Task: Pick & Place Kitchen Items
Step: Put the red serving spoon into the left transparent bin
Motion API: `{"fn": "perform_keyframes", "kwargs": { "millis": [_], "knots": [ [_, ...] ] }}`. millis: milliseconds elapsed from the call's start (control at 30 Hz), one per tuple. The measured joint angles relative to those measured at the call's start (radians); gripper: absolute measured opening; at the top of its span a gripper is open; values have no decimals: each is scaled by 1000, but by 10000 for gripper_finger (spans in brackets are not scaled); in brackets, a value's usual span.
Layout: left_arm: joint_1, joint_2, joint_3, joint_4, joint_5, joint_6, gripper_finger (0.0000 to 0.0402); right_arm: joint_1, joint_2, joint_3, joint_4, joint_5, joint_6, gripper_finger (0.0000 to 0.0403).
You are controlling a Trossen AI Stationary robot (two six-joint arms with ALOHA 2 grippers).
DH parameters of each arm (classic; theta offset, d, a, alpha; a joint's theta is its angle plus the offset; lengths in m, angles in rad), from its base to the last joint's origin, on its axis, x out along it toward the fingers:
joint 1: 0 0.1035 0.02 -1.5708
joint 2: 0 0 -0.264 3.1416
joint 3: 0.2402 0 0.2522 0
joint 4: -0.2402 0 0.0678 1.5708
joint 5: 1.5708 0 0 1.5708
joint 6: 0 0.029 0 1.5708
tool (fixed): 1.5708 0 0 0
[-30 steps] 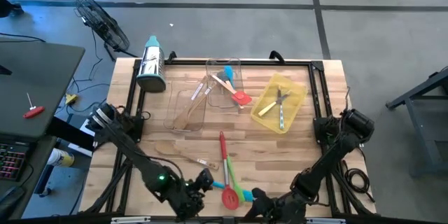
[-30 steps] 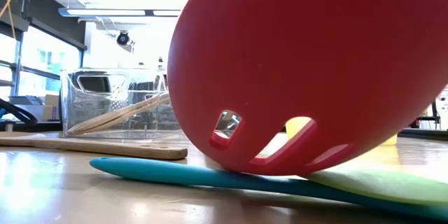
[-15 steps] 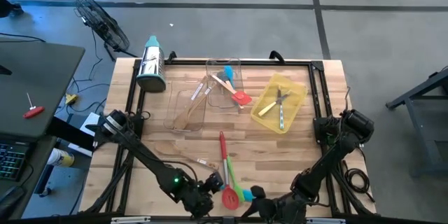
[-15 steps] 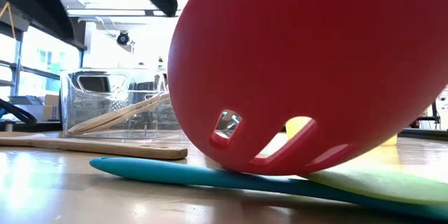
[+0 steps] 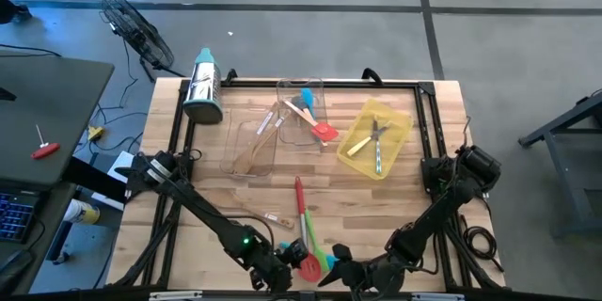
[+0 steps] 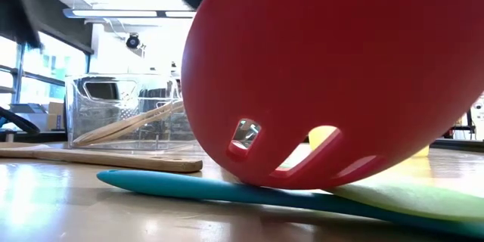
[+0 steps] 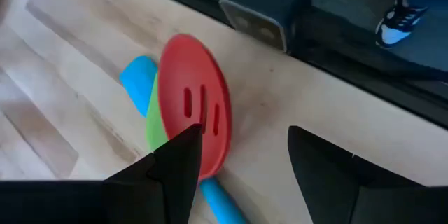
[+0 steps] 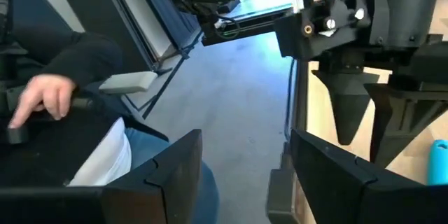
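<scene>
My left claw [image 7: 241, 171] hangs half open above the red slotted spatula [image 7: 194, 124] at the near edge of the table [image 7: 63, 105]; one finger stands over the head's lower rim, the other over bare wood beside it.

Risks noted:
- The red head lies on top of a green spatula [image 7: 155, 129] and a teal spatula [image 7: 140, 80], all three crossing and touching. Closing here could, in my judgement, catch two blades at once or drag the lower ones along.
- The head is broad, smooth and slightly domed. A pinch across its rim may slip off; the slim handle [image 5: 299, 202] looks the safer hold.
- The pile sits close to the table's front rail, so a nudge could push an item off.
- My right claw [image 8: 245, 175], also half open, waits near the same front edge, just beside the pile; the two arms are close and could foul each other.

Condition of the item: the red spatula is intact, matte, oval, with three slots visible, lying flat-side up. In the low view its head [image 6: 340, 76] rests directly on the teal handle.
</scene>
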Motion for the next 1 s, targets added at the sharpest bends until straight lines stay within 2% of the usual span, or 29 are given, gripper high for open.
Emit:
{"fn": "perform_keyframes", "kwargs": {
  "millis": [400,1000],
  "knots": [
    [7,16,-2,90,24,30,207,1,0,0,37,10,-28,210],
    [56,47,2,152,46,-47,207,1,0,0,75,10,-39,210]
  ]
}}
